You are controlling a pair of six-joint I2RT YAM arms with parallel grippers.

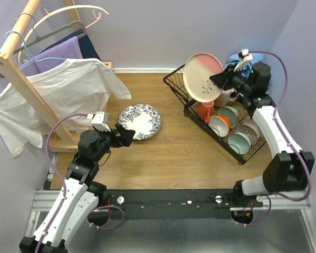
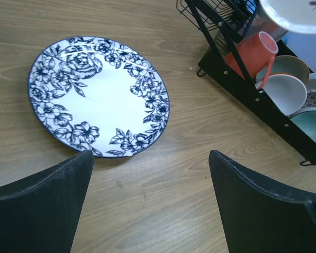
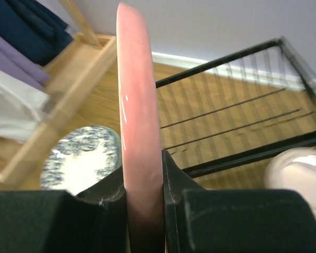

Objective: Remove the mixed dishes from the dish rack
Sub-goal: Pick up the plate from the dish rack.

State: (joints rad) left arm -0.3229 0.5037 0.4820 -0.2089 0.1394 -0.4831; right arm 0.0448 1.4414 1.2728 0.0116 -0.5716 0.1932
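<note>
The right gripper [image 1: 221, 79] is clamped on the rim of the round pink-and-cream ceramic plate with a leaf sprig [image 1: 203, 77]. It holds the plate on edge over the far end of the long black wire dish rack [image 1: 196, 118] (the wrist view shows one finger pressed against each face). Inside the rack sit an orange mug [image 1: 204, 110], a pink mug [image 1: 225, 98], a white bowl [image 1: 219, 125], a patterned bowl [image 1: 249, 130] and a pale-green bowl [image 1: 238, 142]. A round blue-and-white floral plate [image 1: 140, 121] lies flat on the wooden table [image 1: 168, 153], left of the rack and well apart from it. The left gripper [image 1: 124, 135] hovers by that plate's near edge, farther from the rack, with its jaws wide apart and nothing between them.
</note>
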